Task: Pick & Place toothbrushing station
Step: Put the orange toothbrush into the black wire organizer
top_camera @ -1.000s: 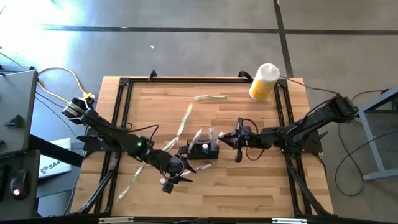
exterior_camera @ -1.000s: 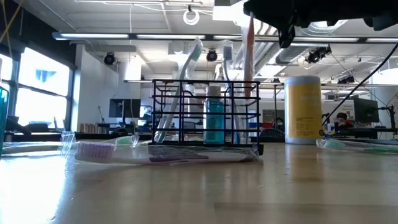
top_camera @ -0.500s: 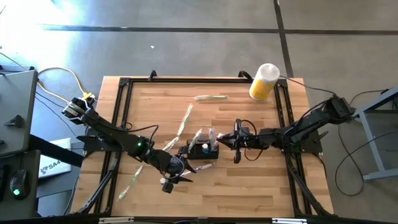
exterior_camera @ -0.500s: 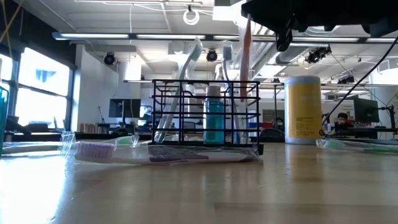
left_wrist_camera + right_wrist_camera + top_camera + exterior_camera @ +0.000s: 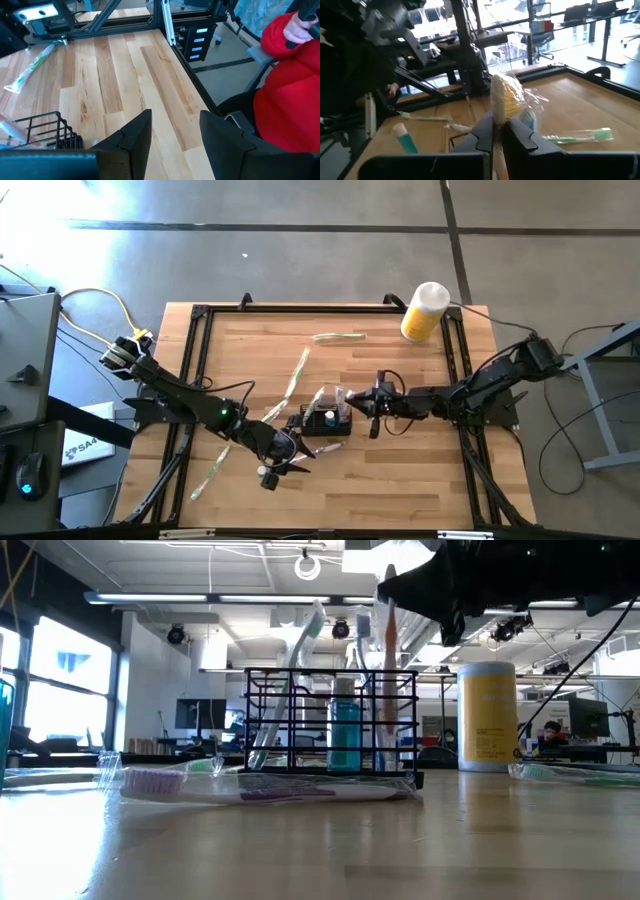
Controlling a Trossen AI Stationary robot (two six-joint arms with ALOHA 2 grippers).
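Note:
The toothbrushing station [image 5: 325,421], a black wire organiser, stands by its base on the wooden table's middle [image 5: 330,720]. It holds a blue tube [image 5: 343,735] and upright wrapped toothbrushes. My right gripper [image 5: 354,406] is just right of it and a little above, shut on a clear-wrapped orange toothbrush [image 5: 388,645]. My left gripper [image 5: 280,466] hangs open and empty near the organiser's near left corner [image 5: 42,131]. My right gripper pinches the wrapped toothbrush's upper part [image 5: 499,107] between its two fingers [image 5: 519,136], wrap and all. The fingers come about level from the table's right and lie across it. The toothbrush stands nearly upright, its lower end down inside the organiser [image 5: 385,745].
A yellow bottle with a white cap [image 5: 424,311] stands at the far right. Wrapped toothbrushes lie loose: one at the far middle [image 5: 339,337], some left of the organiser [image 5: 290,385], one before it [image 5: 270,786]. A person in a red jacket [image 5: 287,85] sits beyond the table's edge.
My right gripper has gone toward the table's left, closer to the organiser, and a little down. The orange toothbrush in it has come over the organiser and sunk lower into it, staying nearly upright.

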